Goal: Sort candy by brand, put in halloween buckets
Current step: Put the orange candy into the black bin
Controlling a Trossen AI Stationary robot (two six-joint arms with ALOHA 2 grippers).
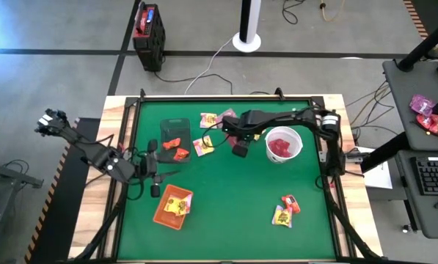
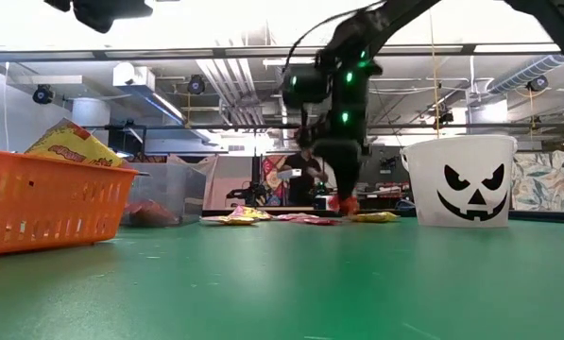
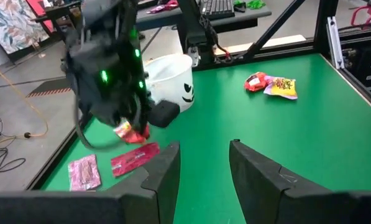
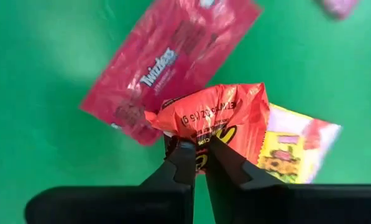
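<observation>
The right gripper (image 4: 196, 152) is clamped on an orange candy packet (image 4: 219, 115), above a red Twizzlers packet (image 4: 166, 65) and a yellow packet (image 4: 291, 152) on the green bench (image 1: 233, 213). The white bucket (image 1: 283, 144) stands just right of it, with open bench nearer. The left gripper (image 3: 204, 152) waits, fingers apart, beside the orange tray (image 1: 172, 207).

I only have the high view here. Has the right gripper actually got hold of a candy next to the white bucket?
Observer: Yes. The right wrist view shows the right gripper shut on an orange wrapper.
Operator: Anything else caught in there with it?
Observer: No. A red Twizzlers packet lies flat beneath it, outside the grip.
Operator: And the left gripper?
Observer: The left wrist view shows the left gripper open, with nothing between its fingers.
</observation>
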